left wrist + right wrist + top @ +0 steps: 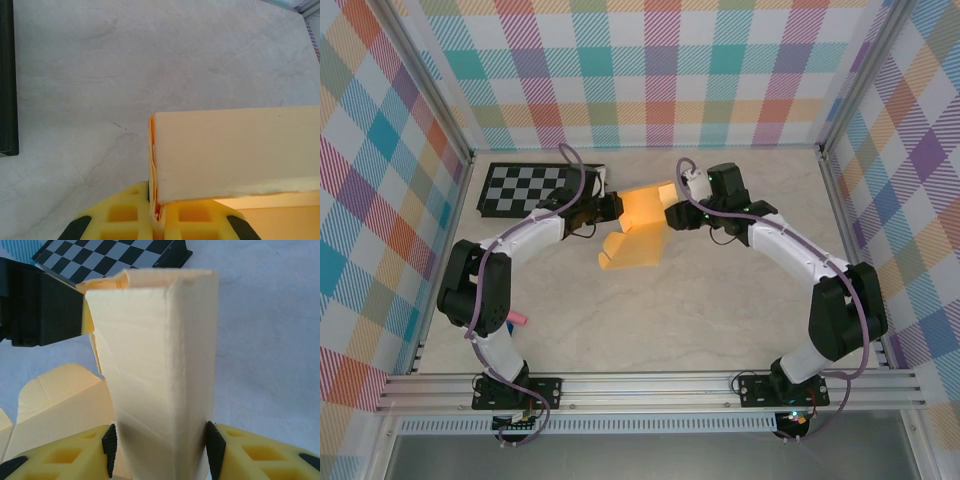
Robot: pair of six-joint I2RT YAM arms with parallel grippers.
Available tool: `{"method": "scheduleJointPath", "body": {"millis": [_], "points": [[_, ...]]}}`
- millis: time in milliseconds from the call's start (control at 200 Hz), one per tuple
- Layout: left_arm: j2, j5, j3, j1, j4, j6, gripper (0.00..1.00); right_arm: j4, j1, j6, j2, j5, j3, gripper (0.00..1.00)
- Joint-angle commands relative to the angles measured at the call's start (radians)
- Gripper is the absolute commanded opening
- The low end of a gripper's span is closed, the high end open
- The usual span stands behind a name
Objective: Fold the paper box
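Note:
The paper box is yellow-orange cardboard, held up off the table between both arms at mid-back. Its lower flaps hang toward the table. My left gripper is shut on the box's left edge; in the left wrist view the yellow fingers pinch thin layered cardboard of the paper box at my left gripper. My right gripper is part open around the right end. In the right wrist view the black pads sit on either side of the folded paper box at my right gripper.
A black-and-grey checkerboard lies at the back left, just behind the left gripper, and shows as checkerboard in the right wrist view. A small pink object lies by the left arm's base. Metal frame rails and plaid walls bound the table.

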Motion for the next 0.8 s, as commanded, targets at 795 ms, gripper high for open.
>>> {"method": "scheduleJointPath", "body": {"millis": [795], "points": [[-0.006, -0.064, -0.025, -0.032, -0.036, -0.003, 0.00, -0.068, 0.022, -0.025, 0.154, 0.123, 0.131, 0.39]]}}
